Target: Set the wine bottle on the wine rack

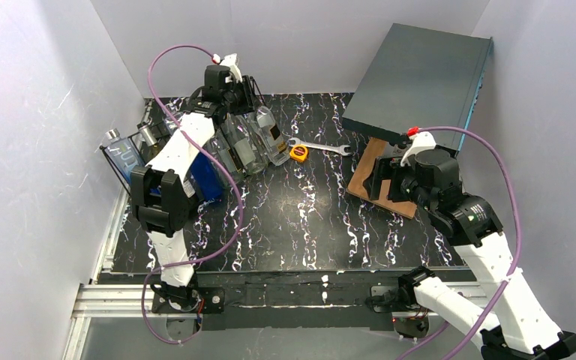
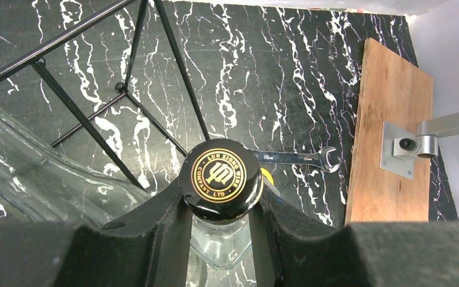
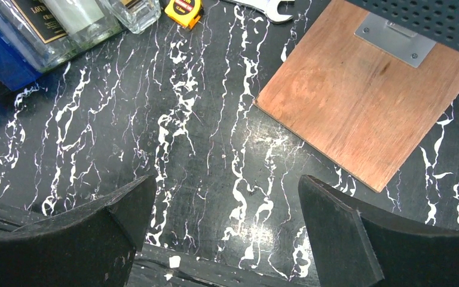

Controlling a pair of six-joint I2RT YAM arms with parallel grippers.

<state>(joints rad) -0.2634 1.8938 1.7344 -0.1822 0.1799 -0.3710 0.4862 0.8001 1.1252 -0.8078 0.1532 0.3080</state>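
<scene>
A clear glass wine bottle (image 1: 268, 129) with a black and gold cap (image 2: 220, 176) leans among other bottles at the back left. My left gripper (image 1: 241, 94) is shut on its neck just under the cap, with one finger (image 2: 155, 221) on each side. The black thin-wire wine rack (image 1: 114, 169) stands at the far left; its bars (image 2: 83, 119) cross the left wrist view behind the cap. My right gripper (image 3: 224, 221) is open and empty, high over the table near the wooden board (image 3: 364, 101).
Another clear bottle (image 2: 36, 173) lies left of the held one. A blue bottle (image 1: 206, 180) sits beside the left arm. A wrench (image 1: 319, 146) and yellow tape measure (image 1: 298, 153) lie mid-table. A dark grey box (image 1: 420, 79) stands on the board (image 1: 371, 176) at the right.
</scene>
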